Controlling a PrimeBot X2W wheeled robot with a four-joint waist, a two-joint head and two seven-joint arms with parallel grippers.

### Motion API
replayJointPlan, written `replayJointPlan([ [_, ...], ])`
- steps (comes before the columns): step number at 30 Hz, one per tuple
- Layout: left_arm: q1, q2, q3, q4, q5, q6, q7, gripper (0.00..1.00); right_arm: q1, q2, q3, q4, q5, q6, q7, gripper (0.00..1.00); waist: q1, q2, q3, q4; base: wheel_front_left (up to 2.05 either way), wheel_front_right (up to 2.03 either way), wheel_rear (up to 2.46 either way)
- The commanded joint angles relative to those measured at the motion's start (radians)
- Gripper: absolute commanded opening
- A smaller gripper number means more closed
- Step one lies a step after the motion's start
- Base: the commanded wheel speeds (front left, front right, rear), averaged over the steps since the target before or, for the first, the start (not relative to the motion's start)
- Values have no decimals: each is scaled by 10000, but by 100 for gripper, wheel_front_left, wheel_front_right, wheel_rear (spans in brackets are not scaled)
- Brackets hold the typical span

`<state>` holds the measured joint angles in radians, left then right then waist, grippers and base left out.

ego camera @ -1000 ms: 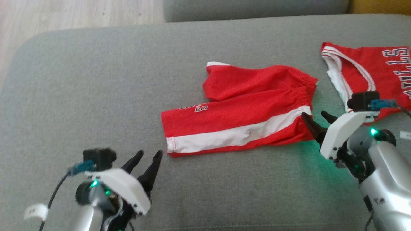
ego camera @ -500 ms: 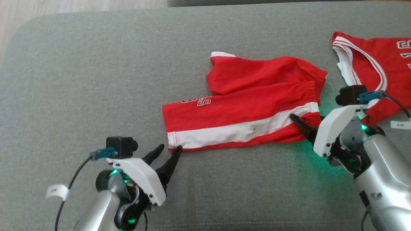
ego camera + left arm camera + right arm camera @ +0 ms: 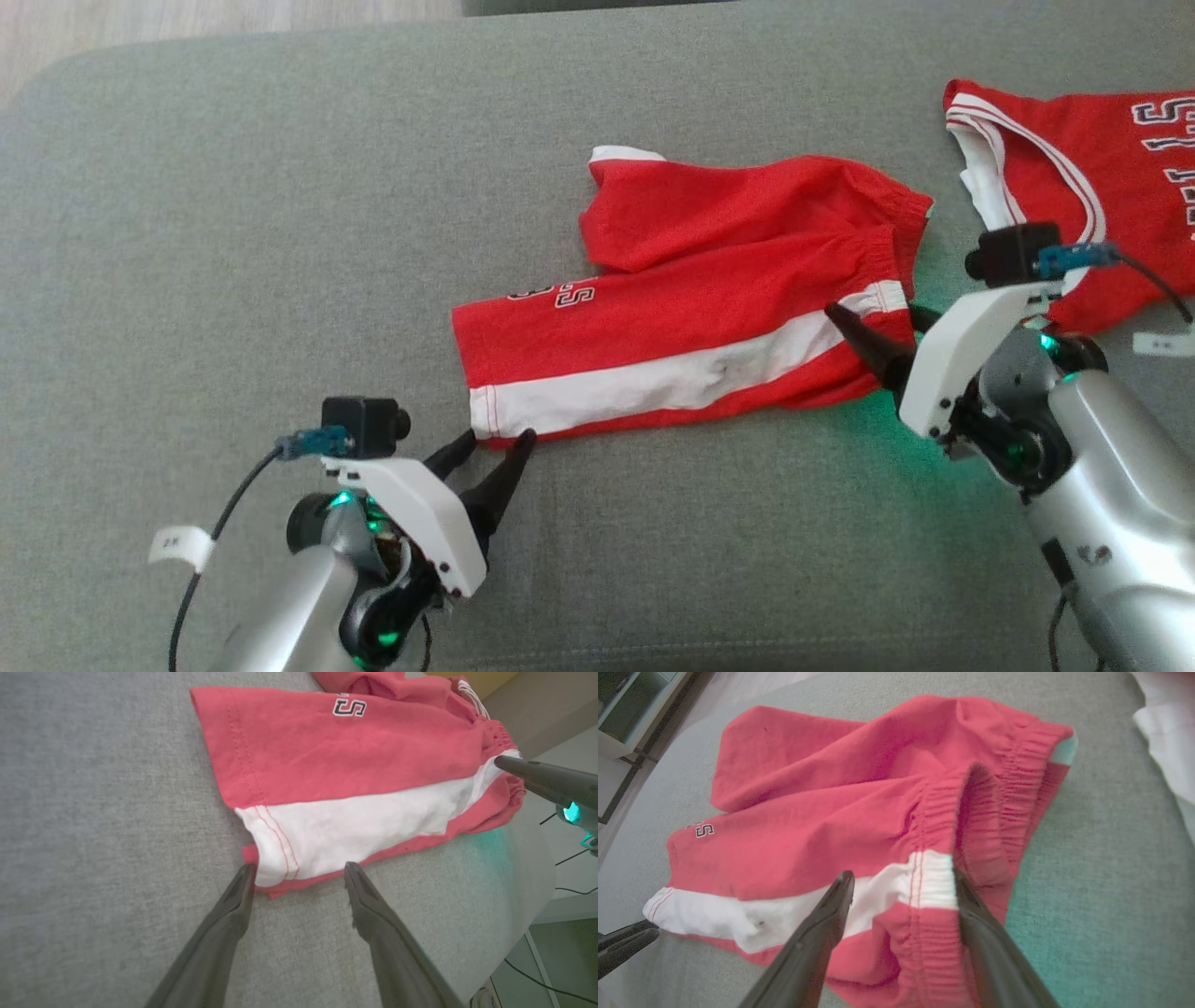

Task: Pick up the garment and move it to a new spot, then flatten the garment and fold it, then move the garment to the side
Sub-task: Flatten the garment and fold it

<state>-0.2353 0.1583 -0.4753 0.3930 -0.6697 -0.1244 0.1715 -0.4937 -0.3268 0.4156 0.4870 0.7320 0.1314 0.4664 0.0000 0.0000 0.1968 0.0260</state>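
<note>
The garment, red shorts [image 3: 691,308] with a white side stripe, lies flat on the grey couch cushion [image 3: 233,233]. My left gripper [image 3: 498,437] is open, its tips straddling the near hem corner of the shorts [image 3: 327,765]. In the left wrist view the two fingers of this gripper [image 3: 299,867] flank the white stripe's end. My right gripper [image 3: 873,313] is open at the waistband end. In the right wrist view its fingers [image 3: 902,873] rest over the elastic waistband of the shorts [image 3: 831,812], at the white stripe. Neither gripper holds cloth.
A red jersey [image 3: 1074,168] with white trim and lettering lies at the far right of the cushion, close behind my right arm. Its white edge [image 3: 1162,732] shows in the right wrist view. Wooden floor [image 3: 140,19] lies beyond the cushion's rounded left corner.
The head camera has shifted. My left gripper has advanced up to the shorts' hem corner. My right gripper has slid further over the waistband. Both stay open.
</note>
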Motion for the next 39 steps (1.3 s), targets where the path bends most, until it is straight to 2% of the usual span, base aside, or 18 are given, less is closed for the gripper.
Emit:
replayJointPlan([
  [1, -657, 251, 283, -253, -54, -63, -160, 100, -450, -141, 113, -275, 82, -7, -134, 100, 0, 0, 57, 8, 0, 0, 0],
  [4, -835, 293, 151, -146, -161, -63, -220, 100, -594, -157, 197, -177, 141, -7, -235, 100, 0, 0, 137, 27, 0, 0, 0],
  [7, -1012, 350, 43, -18, -254, -63, -320, 100, -692, -175, 305, -103, 201, -7, -310, 91, 0, 0, 180, 27, 0, 0, 0],
  [8, -1061, 359, 11, 22, -280, -63, -349, 100, -721, -190, 339, -78, 224, -7, -337, 85, 0, 0, 183, 28, 0, 0, 0],
  [9, -1097, 363, -24, 52, -314, -63, -367, 100, -740, -206, 376, -52, 250, -7, -364, 68, 0, 0, 180, 29, 0, 0, 0],
  [10, -1122, 367, -67, 81, -372, -63, -361, 85, -749, -220, 418, -26, 279, -7, -386, 61, 0, 0, 172, 30, 0, 0, 0],
  [11, -1143, 383, -118, 111, -423, -63, -339, 39, -753, -230, 465, -7, 314, -7, -407, 39, 0, 0, 160, 29, 0, 0, 0],
  [12, -1162, 406, -161, 136, -464, -63, -333, 4, -755, -241, 515, -5, 355, -7, -441, 11, 0, 0, 148, 27, 0, 0, 0],
  [13, -1175, 426, -197, 160, -502, -63, -342, 0, -752, -254, 562, -1, 393, -7, -489, 0, 0, 0, 130, 28, 0, 0, 0],
  [19, -1168, 612, -252, 188, -738, -63, -727, 0, -655, -419, 767, -19, 572, -7, -1210, 0, 0, 0, -133, 46, 0, 0, 0],
  [24, -1040, 1039, -25, -399, -724, -50, -1297, 0, -295, -719, 896, -508, 1081, -7, -1911, 0, 0, 0, -472, 41, 0, 0, 0],
  [30, -1183, 1660, 311, -1240, -765, 76, -1155, 0, -172, -1290, 1329, -1330, 1794, -7, -2713, 0, 0, 0, -564, -73, 0, 0, 0],
  [34, -1909, 1957, 470, -1664, -889, 55, -755, 0, -698, -1500, 1679, -1624, 2169, -7, -2998, 0, 0, 0, -259, -135, 0, 0, 0],
  [39, -3734, 2197, 501, -1564, -1034, -9, -162, 0, -2101, -1720, 2110, -1687, 2551, -7, -3005, 0, 0, 0, 544, -116, 0, 0, 0],
])
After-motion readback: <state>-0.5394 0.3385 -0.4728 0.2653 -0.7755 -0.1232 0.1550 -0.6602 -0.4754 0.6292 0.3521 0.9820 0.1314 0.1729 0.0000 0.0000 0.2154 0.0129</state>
